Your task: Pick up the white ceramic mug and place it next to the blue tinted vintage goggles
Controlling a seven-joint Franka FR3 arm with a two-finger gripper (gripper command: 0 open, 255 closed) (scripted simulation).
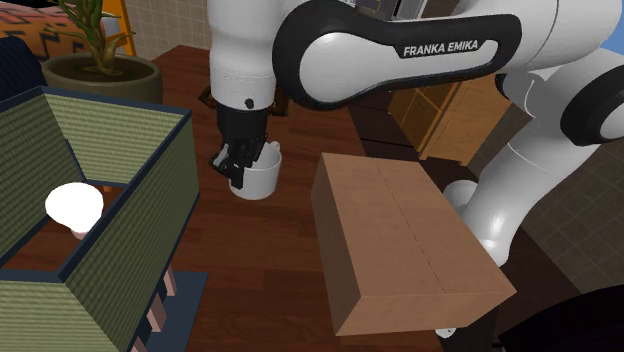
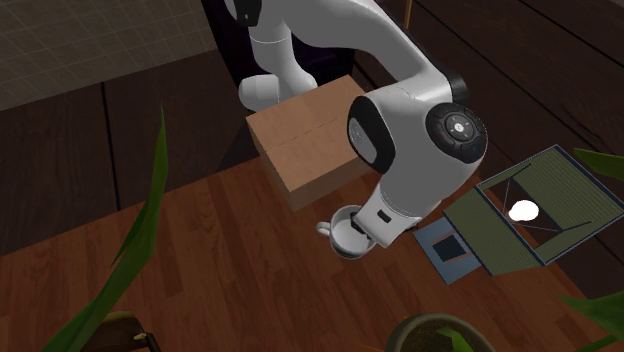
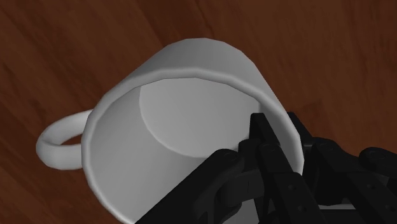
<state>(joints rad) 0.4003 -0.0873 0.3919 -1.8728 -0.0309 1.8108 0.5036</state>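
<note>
Arm (image 1: 350, 50) lettered "FRANKA EMIKA" has its black gripper (image 1: 240, 160) clenched on the wall of the white mug (image 1: 262, 180), at ten o'clock from a brown box (image 1: 400, 240) in the shoulder view. The fingers hide part of the rim, and contact with the wooden table (image 1: 260, 280) is unclear.

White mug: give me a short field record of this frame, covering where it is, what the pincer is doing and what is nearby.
mug: white mug, upright, over the wooden table
handle: handle free, not gripped
pincer: black pincer at the mug's rim, one finger inside, one outside, clasping the wall
lifted: cannot tell; base looks on or close to the table
nearby: cardboard box to the shoulder view's right of the mug; green open-topped box to its left
stage: grasp made, carry not yet done
</note>
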